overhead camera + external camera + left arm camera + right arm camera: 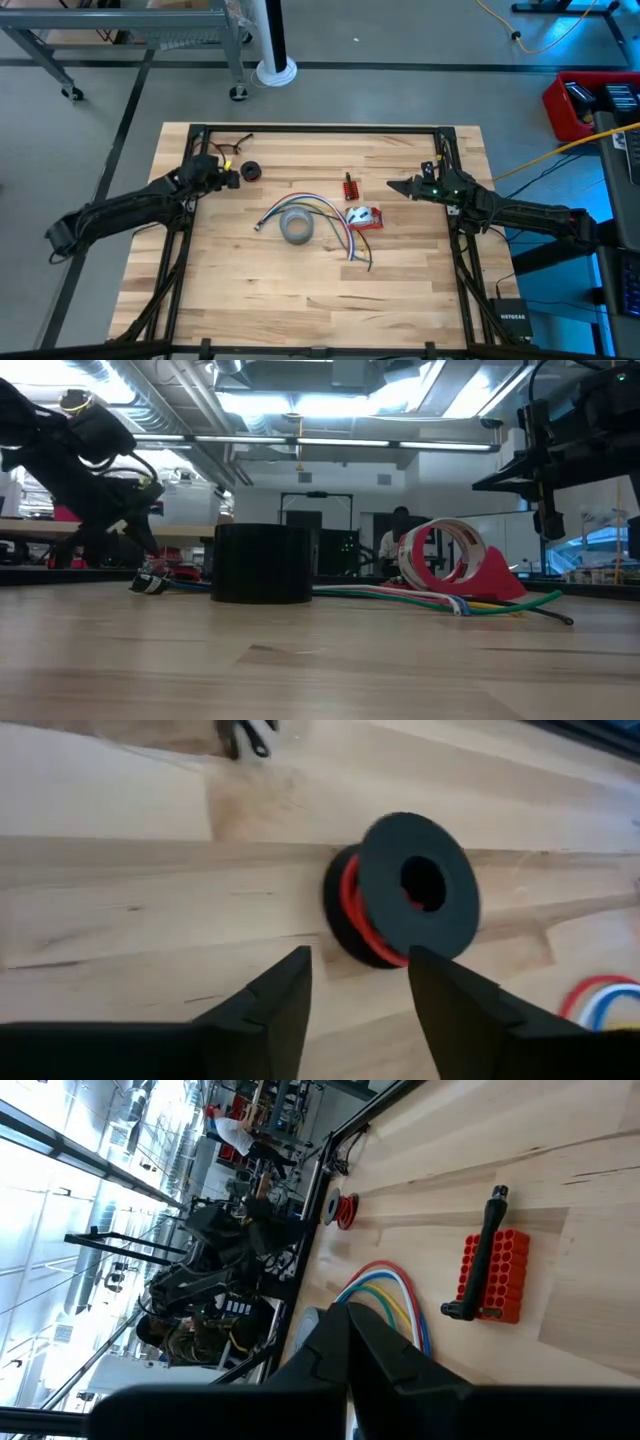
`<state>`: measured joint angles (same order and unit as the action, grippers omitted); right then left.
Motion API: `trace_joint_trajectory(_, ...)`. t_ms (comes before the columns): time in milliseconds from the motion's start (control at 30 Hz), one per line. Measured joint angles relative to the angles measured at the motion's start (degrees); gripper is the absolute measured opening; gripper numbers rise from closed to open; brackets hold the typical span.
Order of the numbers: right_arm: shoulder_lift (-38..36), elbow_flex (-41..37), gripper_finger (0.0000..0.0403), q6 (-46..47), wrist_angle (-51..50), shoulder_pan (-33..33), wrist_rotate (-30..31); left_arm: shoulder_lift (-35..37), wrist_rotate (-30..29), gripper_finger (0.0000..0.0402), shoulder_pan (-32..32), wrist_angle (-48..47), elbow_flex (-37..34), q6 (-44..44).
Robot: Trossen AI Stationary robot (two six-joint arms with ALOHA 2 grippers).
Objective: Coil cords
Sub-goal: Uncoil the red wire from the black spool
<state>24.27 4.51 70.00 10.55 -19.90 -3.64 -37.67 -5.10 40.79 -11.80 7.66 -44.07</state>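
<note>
A small black spool [405, 890] wound with thin red wire lies flat on one rim on the wooden table [250, 300], far left. My left gripper [360, 995] is open just short of the spool [249, 171], with nothing between its fingers. A bundle of coloured cords [322, 212] lies loose at the table's middle, curving around a grey tape roll [296, 227]. My right gripper [392, 185] hangs shut over the right part of the table, holding nothing; in the right wrist view its fingers [345, 1330] point across the cords toward the spool [343, 1210].
A red block with a black tool on it [350, 186] and a red-and-white tape dispenser [364, 217] lie right of centre. A small black clip sits by the far left frame corner. Bare wood fills the near half of the table.
</note>
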Motion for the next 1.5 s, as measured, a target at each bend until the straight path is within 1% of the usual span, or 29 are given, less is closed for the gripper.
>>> trace_joint_trajectory(100,0.00,0.00,0.0003,0.00,0.00,0.00,0.00,-4.42,0.48,0.0175,0.41,4.12,0.00,-0.99)
trace_joint_trajectory(267,0.00,0.02,0.0003,0.00,0.00,0.02,0.00,-11.80,0.64,0.0170,0.64,11.55,0.00,-2.27)
trace_joint_trajectory(567,0.00,0.02,0.0003,-2.05,-0.09,0.00,-0.02,-22.63,5.06,0.0152,0.62,25.00,0.00,-3.46)
trace_joint_trajectory(633,0.00,0.02,0.0003,-2.06,-0.10,0.00,0.00,-24.19,5.41,0.0138,0.62,26.21,0.08,-3.55)
trace_joint_trajectory(700,0.00,0.02,0.0003,-2.05,-0.09,0.00,0.00,-25.19,5.61,0.0115,0.62,26.45,0.17,-3.50)
trace_joint_trajectory(867,0.00,0.02,0.0003,-2.05,-0.07,0.01,-0.02,-25.46,7.14,0.0024,0.54,29.73,0.18,-1.74)
trace_joint_trajectory(900,0.00,0.02,0.0003,-2.05,-0.07,0.01,0.00,-25.33,7.26,0.0014,0.51,30.69,0.19,-1.29)
trace_joint_trajectory(1067,0.00,0.04,0.0003,-2.03,-0.04,0.02,0.23,-25.55,6.54,0.0006,0.55,35.91,-0.07,0.80)
trace_joint_trajectory(1167,-0.02,0.04,0.0003,-2.44,0.06,0.02,1.61,-25.55,6.74,0.0003,0.45,37.95,0.03,0.51)
trace_joint_trajectory(1233,-0.02,0.04,0.0003,-2.82,0.77,0.02,2.79,-25.55,8.95,0.0002,0.02,38.02,0.46,0.34)
trace_joint_trajectory(1267,-0.02,0.04,0.0003,-2.88,1.64,0.02,3.63,-25.55,11.03,0.0002,-0.43,38.01,0.77,0.32)
trace_joint_trajectory(1367,-0.02,0.07,0.0003,-2.97,4.86,0.00,5.28,-25.55,20.29,0.0001,-2.83,39.31,2.45,0.97)
trace_joint_trajectory(1433,-0.02,0.07,0.0003,-2.97,6.70,0.00,5.45,-25.55,24.66,0.0001,-5.57,43.88,3.35,-0.41)
trace_joint_trajectory(1500,-0.02,0.07,0.0003,-2.97,7.97,0.01,5.31,-25.54,25.93,0.0001,-8.43,51.26,4.48,-1.32)
